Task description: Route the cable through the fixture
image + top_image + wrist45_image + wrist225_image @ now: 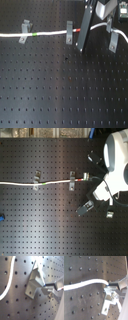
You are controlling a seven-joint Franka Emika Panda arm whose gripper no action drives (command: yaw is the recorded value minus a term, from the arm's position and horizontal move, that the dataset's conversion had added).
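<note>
bare perforated tabletop (60,95) fills the first exterior view's foreground. farther back, the cable (50,34) runs across, passing two clips, its green band (35,35) between them. the end effector (102,195) pinches the cable close to the fixture (114,41), at the first exterior view's right.

Arm (116,158) in the second exterior view — bulky, rounded white shell, dark joints. Gripper (86,208): grey metallic fingers on a black-and-white block. First exterior view — long dark bracket (83,30).
</note>
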